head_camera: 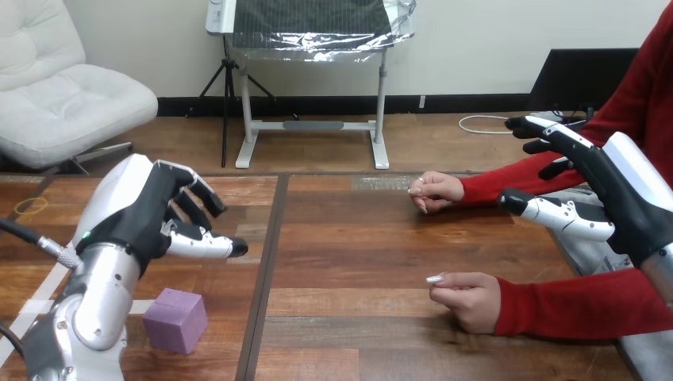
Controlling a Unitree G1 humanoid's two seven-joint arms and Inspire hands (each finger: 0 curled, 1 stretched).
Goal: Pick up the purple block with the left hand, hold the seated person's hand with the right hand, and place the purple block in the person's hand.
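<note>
The left hand (151,210) hangs empty with its fingers loosely bent, and the block (176,319) sits below its fingertips. The right hand (611,186) is spread wide and touches nothing. The person's far hand (436,190) lies beyond its thumb tip.

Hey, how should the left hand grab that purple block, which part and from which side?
Probably from above: the purple block sits flat on the table, turned slightly, with nothing touching it. The left hand hangs nearly closed just beyond it, so open it, lower it and pinch two opposite side faces.

purple block (175,319) on table (357,246) beside empty left robot hand (147,210)
</note>
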